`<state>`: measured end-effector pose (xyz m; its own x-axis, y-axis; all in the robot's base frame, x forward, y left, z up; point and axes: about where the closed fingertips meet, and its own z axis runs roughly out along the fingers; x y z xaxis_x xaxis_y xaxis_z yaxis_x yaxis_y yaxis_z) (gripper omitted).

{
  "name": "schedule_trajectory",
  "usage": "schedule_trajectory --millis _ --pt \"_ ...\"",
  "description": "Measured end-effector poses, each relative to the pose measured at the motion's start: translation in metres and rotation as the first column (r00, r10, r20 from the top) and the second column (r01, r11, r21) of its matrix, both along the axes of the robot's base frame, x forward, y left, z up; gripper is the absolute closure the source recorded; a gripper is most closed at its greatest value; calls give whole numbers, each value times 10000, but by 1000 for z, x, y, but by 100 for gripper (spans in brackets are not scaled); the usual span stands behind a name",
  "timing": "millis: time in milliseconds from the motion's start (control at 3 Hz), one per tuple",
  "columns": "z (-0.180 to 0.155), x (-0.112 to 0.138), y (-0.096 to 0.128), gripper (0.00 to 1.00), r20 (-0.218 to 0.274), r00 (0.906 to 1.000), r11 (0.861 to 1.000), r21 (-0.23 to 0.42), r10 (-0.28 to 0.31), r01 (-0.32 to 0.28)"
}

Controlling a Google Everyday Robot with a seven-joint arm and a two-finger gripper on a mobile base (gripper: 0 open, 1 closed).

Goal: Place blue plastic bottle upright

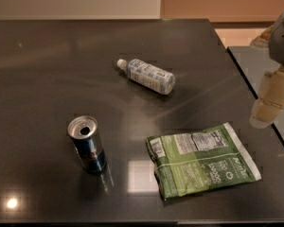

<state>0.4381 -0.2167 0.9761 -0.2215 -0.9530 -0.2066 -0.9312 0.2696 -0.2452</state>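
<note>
The blue plastic bottle point(146, 76) lies on its side on the dark table point(47, 70), near the middle and toward the back. Its white cap points to the upper left and its white label faces up. My gripper point(267, 110) hangs at the right edge of the view, above the table's right edge. It is well to the right of the bottle and a little nearer to me, and it is not touching the bottle. Nothing shows in the gripper.
A blue-and-silver drink can point(87, 144) stands upright at the front left. A green snack bag point(203, 160) lies flat at the front right, below the gripper. A second dark surface point(255, 63) adjoins on the right.
</note>
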Motion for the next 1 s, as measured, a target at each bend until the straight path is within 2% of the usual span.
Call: schedule_trajectory --millis 333,667,1000 --pt "0 0 0 0 0 10000 10000 0 0 0" --pt "2 11 3 0 20 9999 9999 106 -132 132" --pt "-1 42 12 0 -102 9987 9976 486 -491 495"
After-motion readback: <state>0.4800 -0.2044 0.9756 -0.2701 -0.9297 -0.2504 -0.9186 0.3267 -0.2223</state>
